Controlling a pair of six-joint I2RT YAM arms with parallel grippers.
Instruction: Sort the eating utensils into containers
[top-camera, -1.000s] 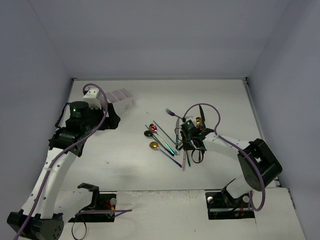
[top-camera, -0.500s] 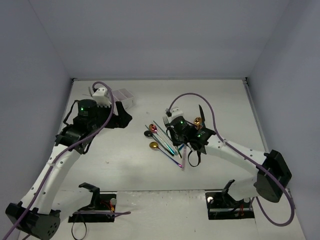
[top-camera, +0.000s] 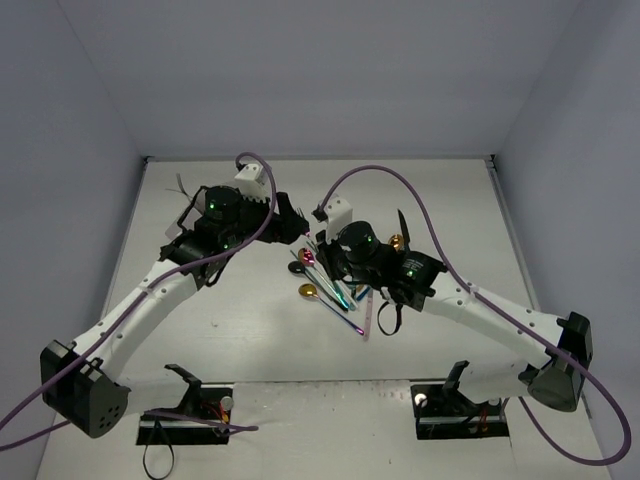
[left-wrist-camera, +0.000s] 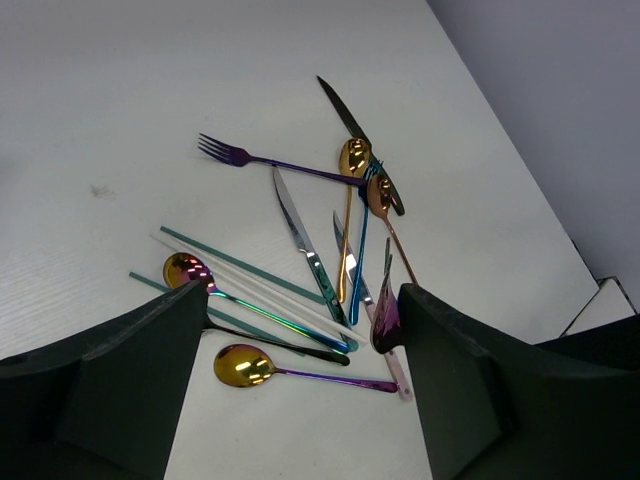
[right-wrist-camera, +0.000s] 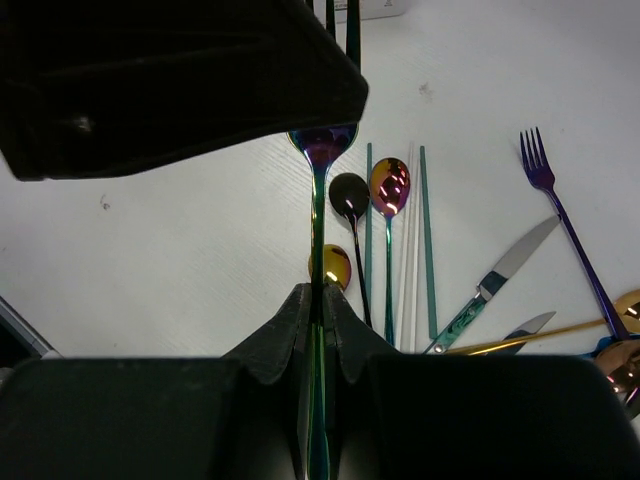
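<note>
The eating utensils (top-camera: 338, 282) lie in a loose pile at mid-table: forks, spoons, knives and thin sticks. My right gripper (top-camera: 323, 250) (right-wrist-camera: 320, 300) is shut on the handle of an iridescent fork (right-wrist-camera: 320, 200) and holds it above the table. The fork's head reaches up to my left gripper (top-camera: 295, 222). That gripper (left-wrist-camera: 300, 310) is wide open, and the fork's purple head (left-wrist-camera: 385, 312) is beside the inner face of its right finger (left-wrist-camera: 450, 370). In the top view the white caddy is hidden behind my left arm.
On the table in the left wrist view lie a rainbow fork (left-wrist-camera: 265, 160), a black knife (left-wrist-camera: 345, 110), a gold-bowled spoon (left-wrist-camera: 245, 365) and teal sticks (left-wrist-camera: 240, 265). A white edge (right-wrist-camera: 375, 10) shows at the top of the right wrist view. Grey walls enclose the table.
My left arm has swung right, away from the back-left corner, to above the pile. My right gripper has moved left and forward to meet it.
</note>
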